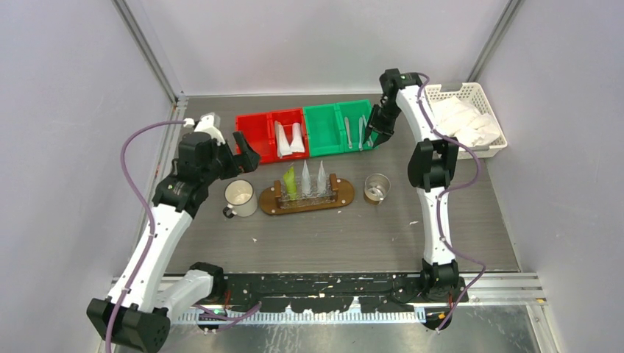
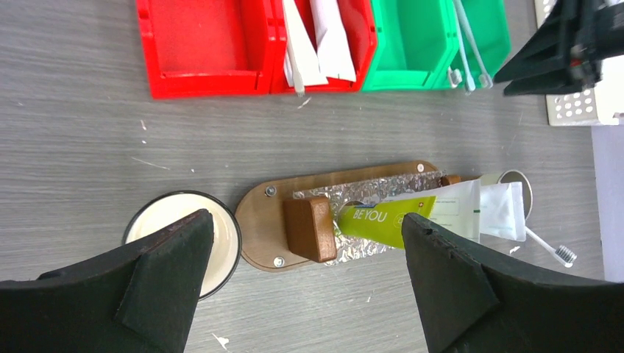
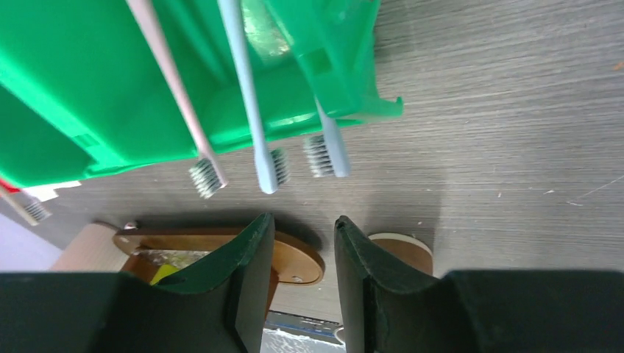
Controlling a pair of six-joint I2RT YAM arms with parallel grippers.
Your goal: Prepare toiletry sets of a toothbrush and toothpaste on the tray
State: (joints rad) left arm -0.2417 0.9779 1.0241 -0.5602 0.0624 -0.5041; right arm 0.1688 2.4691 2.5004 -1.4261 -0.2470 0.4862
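The wooden tray [image 1: 307, 198] holds a yellow-green tube [image 1: 291, 184] and two whitish tubes [image 1: 314, 179], all standing upright. More whitish tubes [image 1: 289, 138] lie in the red bin [image 1: 254, 136]. Pale toothbrushes [image 1: 353, 131] lie in the green bin [image 1: 327, 131]. My right gripper [image 1: 379, 132] hovers at that bin's right end, slightly open and empty. In the right wrist view [image 3: 303, 228] three brush heads [image 3: 268, 168] jut over the bin's edge just beyond the fingertips. My left gripper [image 1: 246, 151] is wide open and empty above the tray's left end [image 2: 305, 224]. The green tube [image 2: 383, 218] also shows there.
A white mug [image 1: 240, 198] stands left of the tray. A metal cup [image 1: 377, 189] stands to its right, with a toothbrush [image 2: 548, 246] standing in it. A white basket of cloths [image 1: 467, 118] sits at the back right. Grey walls enclose the table.
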